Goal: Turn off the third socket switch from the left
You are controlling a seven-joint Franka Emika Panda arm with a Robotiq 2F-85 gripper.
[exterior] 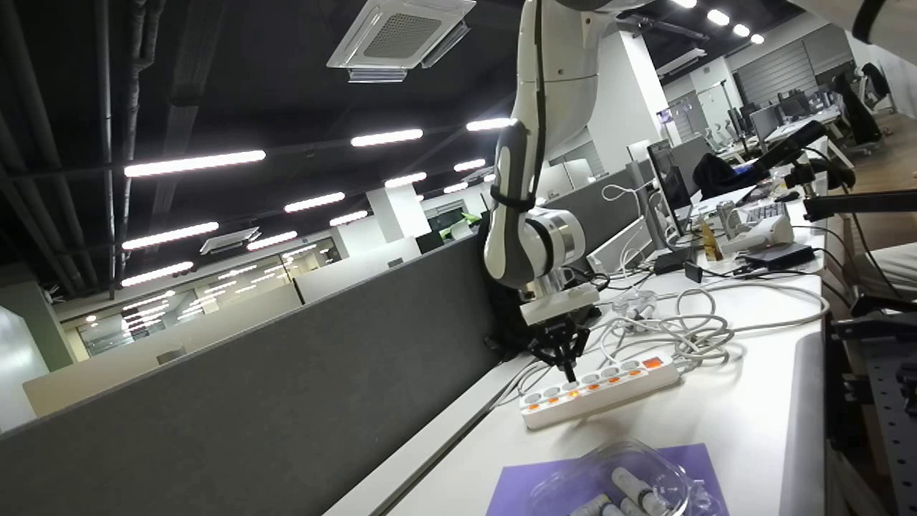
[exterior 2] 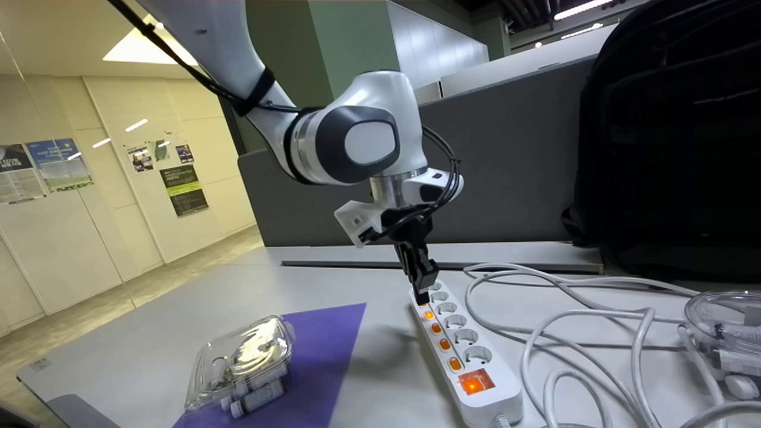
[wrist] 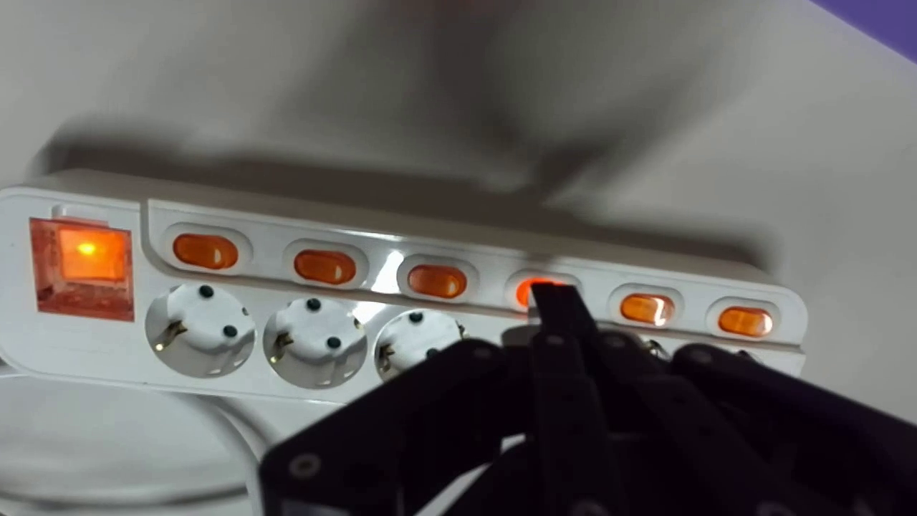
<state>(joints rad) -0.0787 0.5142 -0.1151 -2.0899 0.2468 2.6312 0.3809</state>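
Wrist view: gripper (wrist: pixel 567 309) over socket (wrist: pixel 387 287) edge

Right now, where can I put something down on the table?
Bare table lies between power strip and purple sheet, and from the clear container on that sheet to the table edge. Crowded: around the white cables, below the gripper.

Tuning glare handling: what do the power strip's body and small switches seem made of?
Strip body: probably molded plastic, white, glossy; bright glare on its smooth top.
Small switches: likely translucent orange plastic; they catch highlights, and one glows from within.
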